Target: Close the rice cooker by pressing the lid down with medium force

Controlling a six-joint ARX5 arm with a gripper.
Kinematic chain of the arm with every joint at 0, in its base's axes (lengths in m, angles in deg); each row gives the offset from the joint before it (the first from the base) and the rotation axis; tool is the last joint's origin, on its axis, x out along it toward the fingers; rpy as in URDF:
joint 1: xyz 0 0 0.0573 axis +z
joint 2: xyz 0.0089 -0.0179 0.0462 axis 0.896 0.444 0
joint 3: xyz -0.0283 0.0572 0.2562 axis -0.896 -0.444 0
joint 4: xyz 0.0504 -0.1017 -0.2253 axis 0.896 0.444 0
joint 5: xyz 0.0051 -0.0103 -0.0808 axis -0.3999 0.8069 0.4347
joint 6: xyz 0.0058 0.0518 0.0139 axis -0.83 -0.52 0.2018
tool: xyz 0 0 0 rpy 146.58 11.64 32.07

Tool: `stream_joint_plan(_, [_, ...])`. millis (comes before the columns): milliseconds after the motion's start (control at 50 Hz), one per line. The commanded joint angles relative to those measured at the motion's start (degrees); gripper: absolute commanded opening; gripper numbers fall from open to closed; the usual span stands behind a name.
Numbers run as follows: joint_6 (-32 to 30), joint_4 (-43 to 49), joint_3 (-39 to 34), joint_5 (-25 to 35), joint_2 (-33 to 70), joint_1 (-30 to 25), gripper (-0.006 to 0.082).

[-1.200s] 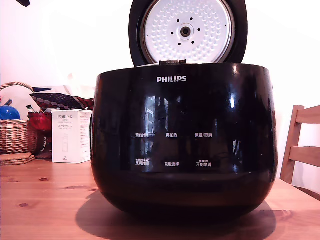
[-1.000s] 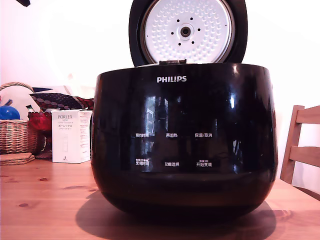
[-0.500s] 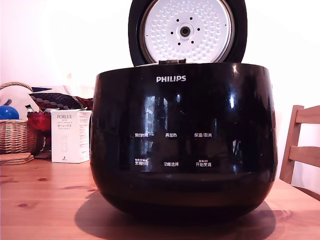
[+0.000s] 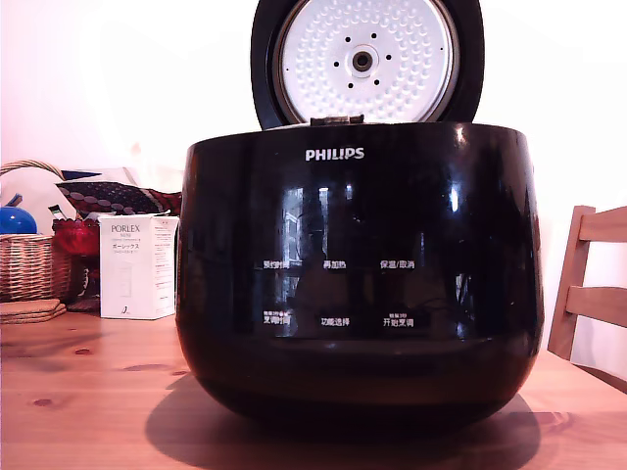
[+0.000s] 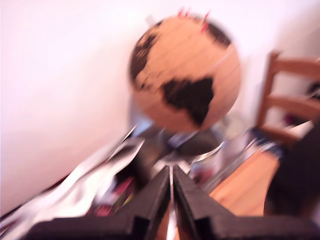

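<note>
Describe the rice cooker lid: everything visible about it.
The lid is a thick round black cap, standing open and roughly upright behind the rice cooker, its top cut off by the exterior view's upper edge. Its underside, facing the camera, is a silver dimpled metal disc with a dark central hub ringed by small holes. A small latch-like piece sits at its lower edge. Nothing touches it.

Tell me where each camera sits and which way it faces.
Exterior view: low, at table height, facing the front of the rice cooker with the lid raised; none of the robot shows.
Wrist view: on the arm, looking past the shut gripper toward a globe by a wall; blurred.
Shared: a wooden chair appears in both, though whether it is the same one is unclear.
</note>
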Motion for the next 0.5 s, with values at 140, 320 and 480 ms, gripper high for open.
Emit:
stream_joint_plan(140, [2.6,1.9,10.3,4.6,9.5,-0.6,-0.0024])
stream_joint_plan(320, [5.2,1.2,12.9,8.6,14.4,-2.8,-0.0024])
stream_joint_plan(480, [6.0,1.4,12.9,10.1,17.0,-5.6,-0.0024])
